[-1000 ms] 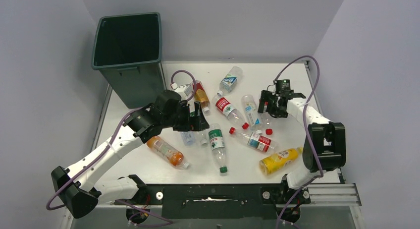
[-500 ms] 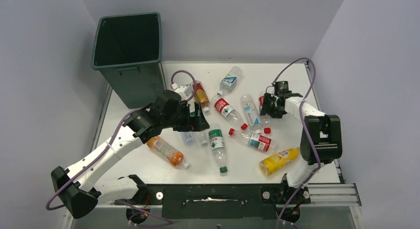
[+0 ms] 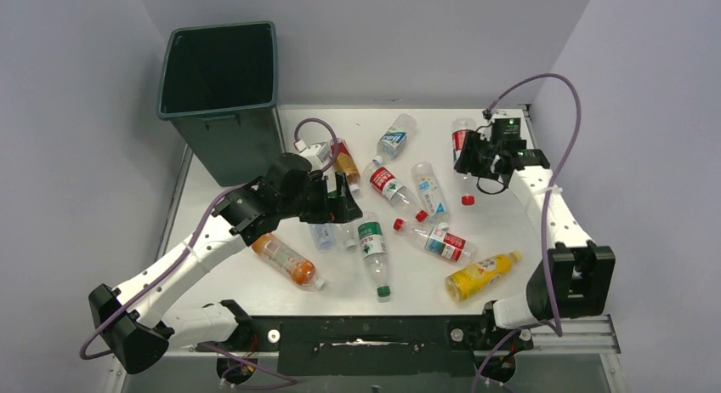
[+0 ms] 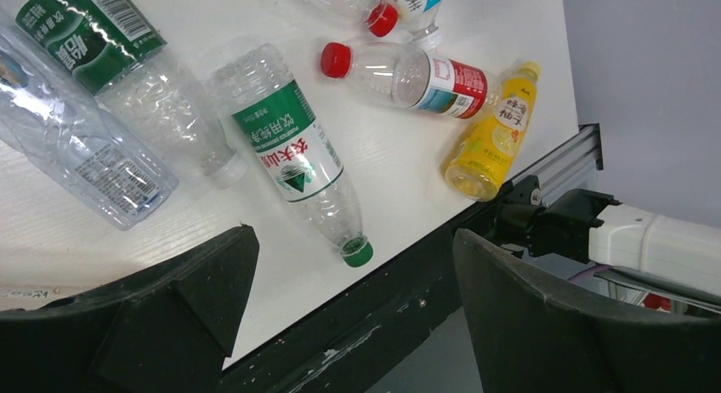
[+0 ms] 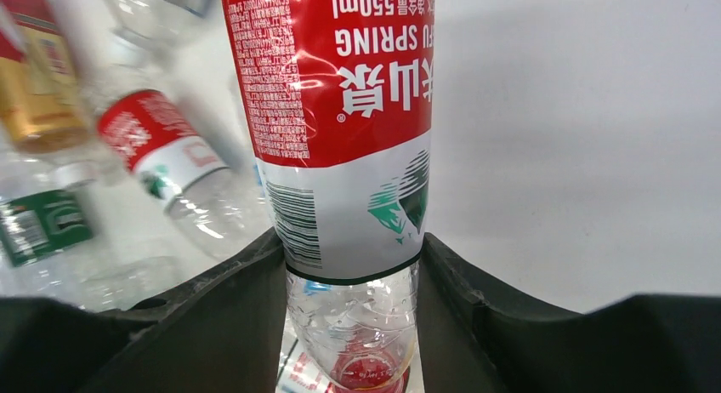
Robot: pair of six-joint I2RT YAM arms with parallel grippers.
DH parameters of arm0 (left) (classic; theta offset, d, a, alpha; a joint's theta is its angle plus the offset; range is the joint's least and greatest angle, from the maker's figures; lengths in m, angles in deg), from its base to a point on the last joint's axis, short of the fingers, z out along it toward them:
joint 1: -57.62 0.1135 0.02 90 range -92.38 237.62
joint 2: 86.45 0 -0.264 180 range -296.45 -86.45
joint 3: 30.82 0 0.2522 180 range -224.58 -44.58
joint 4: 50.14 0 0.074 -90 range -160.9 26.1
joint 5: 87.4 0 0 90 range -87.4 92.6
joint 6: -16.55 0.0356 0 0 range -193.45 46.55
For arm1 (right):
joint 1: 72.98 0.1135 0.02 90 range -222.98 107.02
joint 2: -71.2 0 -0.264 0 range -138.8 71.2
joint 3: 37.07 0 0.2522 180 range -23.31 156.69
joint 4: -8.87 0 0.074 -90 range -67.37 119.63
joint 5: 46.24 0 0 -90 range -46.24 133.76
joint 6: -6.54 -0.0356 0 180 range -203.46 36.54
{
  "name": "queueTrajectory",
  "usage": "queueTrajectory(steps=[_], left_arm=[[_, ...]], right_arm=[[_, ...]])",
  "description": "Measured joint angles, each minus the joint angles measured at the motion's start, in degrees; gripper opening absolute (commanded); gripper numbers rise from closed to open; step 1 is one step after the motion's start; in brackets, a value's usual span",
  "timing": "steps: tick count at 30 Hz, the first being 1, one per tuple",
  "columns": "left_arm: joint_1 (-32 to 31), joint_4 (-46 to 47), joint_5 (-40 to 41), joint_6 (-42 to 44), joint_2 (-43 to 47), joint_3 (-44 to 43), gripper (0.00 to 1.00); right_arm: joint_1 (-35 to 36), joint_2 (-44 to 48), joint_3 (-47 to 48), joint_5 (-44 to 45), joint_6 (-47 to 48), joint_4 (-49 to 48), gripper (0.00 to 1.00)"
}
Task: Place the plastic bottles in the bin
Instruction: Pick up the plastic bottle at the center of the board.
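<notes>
Several plastic bottles lie on the white table [image 3: 255,282], among them a green-labelled one [image 3: 372,244] [image 4: 289,155], an orange one [image 3: 285,259] and a yellow one [image 3: 480,274] [image 4: 493,138]. My right gripper [image 3: 472,155] [image 5: 350,240] is shut on a clear red-labelled bottle [image 3: 462,139] [image 5: 340,78], held off the table at the far right with its red cap downward. My left gripper [image 3: 344,207] [image 4: 353,240] hangs open over the bottles at mid-table, with nothing between its fingers. The dark green bin [image 3: 229,146] stands at the far left, and its inside looks dark.
More bottles lie between the arms: red-labelled ones [image 3: 387,185] [image 3: 442,240], blue-labelled ones [image 3: 395,139] [image 3: 429,189] and an amber one [image 3: 344,163]. Grey walls close in both sides. The black front rail [image 3: 366,333] runs along the near edge.
My right gripper closed on the red-labelled bottle, then lifted it almost straight up. The left arm has hardly moved.
</notes>
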Motion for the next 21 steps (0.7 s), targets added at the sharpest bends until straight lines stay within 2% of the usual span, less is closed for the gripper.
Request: queueTrajectory(steps=[5, 10, 21], left_arm=[[0.0, 3.93, -1.68, -1.42, 0.0, 0.0, 0.89], [0.0, 11.96, -4.33, -5.25, 0.0, 0.96, 0.89], [-0.22, 28.61, -6.08, -15.04, 0.33, 8.85, 0.89]], right_arm=[[0.02, 8.11, 2.75, -5.53, 0.63, 2.45, 0.39], [1.86, 15.61, 1.95, -12.46, -0.5, 5.05, 0.39], [19.19, 31.74, -10.23, -16.7, -14.71, 1.86, 0.39]])
